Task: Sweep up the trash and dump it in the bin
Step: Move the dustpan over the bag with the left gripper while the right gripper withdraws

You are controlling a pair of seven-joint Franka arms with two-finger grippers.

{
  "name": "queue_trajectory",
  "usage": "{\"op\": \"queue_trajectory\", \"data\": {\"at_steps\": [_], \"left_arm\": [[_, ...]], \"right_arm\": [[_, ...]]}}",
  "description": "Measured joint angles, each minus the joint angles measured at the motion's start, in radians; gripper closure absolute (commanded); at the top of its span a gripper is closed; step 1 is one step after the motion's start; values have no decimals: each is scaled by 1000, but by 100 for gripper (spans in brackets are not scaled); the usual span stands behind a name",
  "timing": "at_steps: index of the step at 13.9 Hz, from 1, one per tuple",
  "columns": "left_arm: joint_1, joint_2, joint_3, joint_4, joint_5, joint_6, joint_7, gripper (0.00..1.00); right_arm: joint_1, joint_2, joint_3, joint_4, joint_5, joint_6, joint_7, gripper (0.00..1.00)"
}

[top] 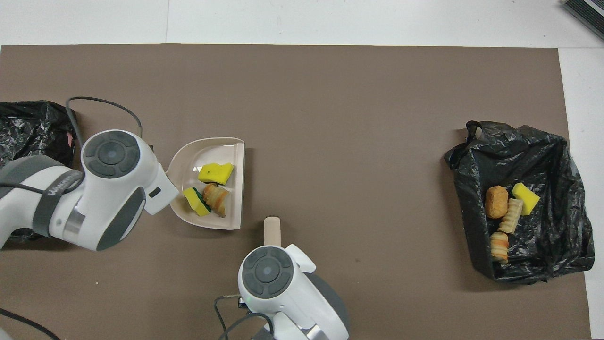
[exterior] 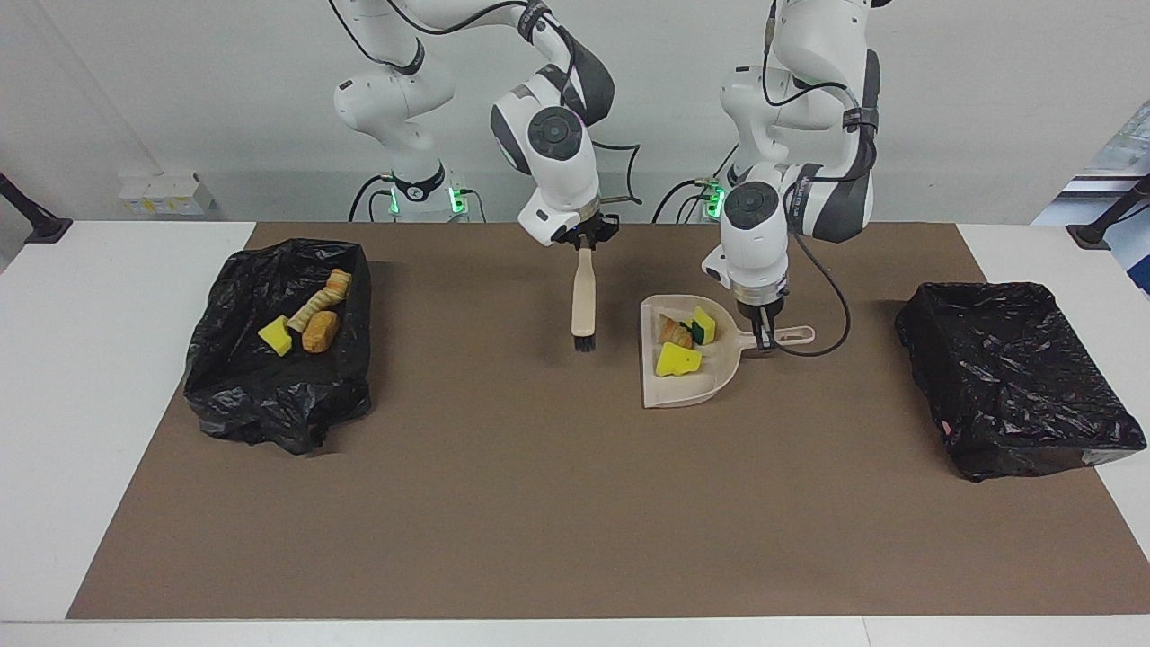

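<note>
Facing view: left gripper (exterior: 765, 340) clamped on the handle of the dustpan (exterior: 687, 382), which sits on the brown mat (exterior: 539, 503) or just above it, hard to tell. Three trash (exterior: 680, 359) scraps lie in the pan: two yellow sponge chunks, one tan bread lump. Right gripper (exterior: 586, 244) clenched on the top of the brush (exterior: 583, 305), which is held roughly level, pointing away from the robots, bristles down, off the mat, beside the pan toward the right arm's end. Four more scraps lie in the black bin (exterior: 278, 395) at the right arm's end: one yellow chunk, three tan lumps. A second bin (exterior: 1015, 386) at the left arm's end, black liner, nothing visible in it.

Overhead view: left arm comes in from the bottom left, its wrist covering the pan handle; the left gripper itself is hidden. Dustpan (top: 188, 156) open edge faces the right arm's end; three scraps of trash (top: 215, 173) sit close together in it. The brush (top: 272, 231) tip pokes out from under the right arm's wrist, nearer to the robots than the pan. Filled bin (top: 542, 255) shows four scraps; second bin (top: 28, 127) is partly covered by the left arm.
</note>
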State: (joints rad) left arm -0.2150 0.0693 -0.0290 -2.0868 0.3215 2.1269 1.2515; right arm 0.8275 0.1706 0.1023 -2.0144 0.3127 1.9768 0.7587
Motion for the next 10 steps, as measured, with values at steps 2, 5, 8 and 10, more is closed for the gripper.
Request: {"op": "queue_trajectory", "data": {"at_steps": [2,5,8,10], "left_arm": [[62,-23,3,21,-10,-3,91,100],[162,-53,8,86,-27,-57,228,100],[283,-61,12,183,-79,-114,354,100],[388,-61,14,227,-97,-125,416,100]], "right_arm": [[29,19,0,1,0,9,0,100],[53,36,-2,9,0,33,2,49],[68,71,-4,57,-35,20,42,0],[52,73,-13,123,-66,-54,54,0]]}}
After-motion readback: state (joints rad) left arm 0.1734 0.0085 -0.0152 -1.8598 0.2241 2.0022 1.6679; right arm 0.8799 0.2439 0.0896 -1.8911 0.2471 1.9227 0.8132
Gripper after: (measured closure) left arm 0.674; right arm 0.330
